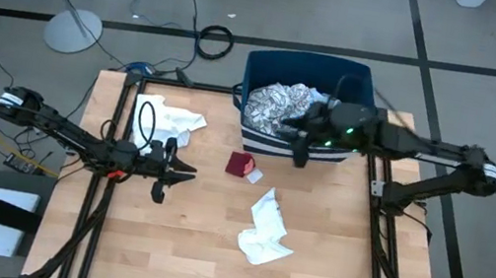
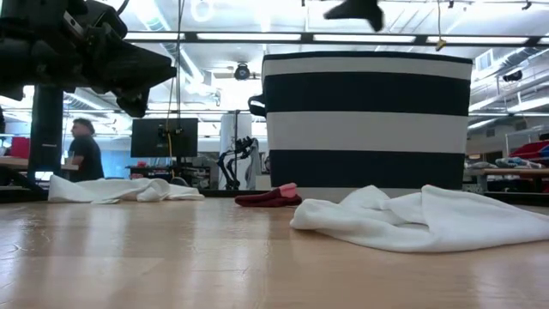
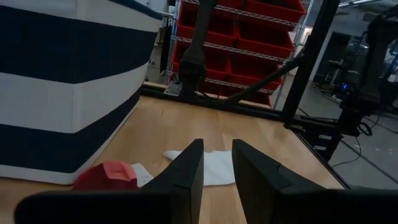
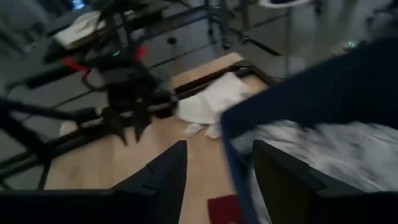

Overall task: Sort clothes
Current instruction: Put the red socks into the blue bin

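A light wooden worktop (image 1: 190,250) carries the sorting job, with a navy-and-white striped bin (image 1: 309,79) standing at its far edge, right of centre. Inside the bin lies a white garment with black leaf print (image 1: 278,104), already sorted by the look of it.

Three pieces remain out on the worktop. A crumpled white garment (image 1: 264,229) lies near the middle, toward the near edge. A second white garment (image 1: 171,122) sits by the far-left corner. A small red piece (image 1: 242,165), with a scrap of white touching it, rests just in front of the bin.

The left tool (image 1: 185,171) hovers above the worktop left of centre, fingers released with a narrow gap and holding nothing; its wrist view looks past them toward the red piece and the central white garment. The right tool (image 1: 301,152) hangs over the bin's near rim, fingers spread apart and empty.

The step in hand appears to be the next pickup, probably by the right arm. To do it well, the tool should widen its fingers before descending, come straight down on a raised fold of the cloth, not a flat edge, and close fully so the fabric bunches between the pads. The lift should clear the bin's rim before release, and the left arm should stay out of that path.
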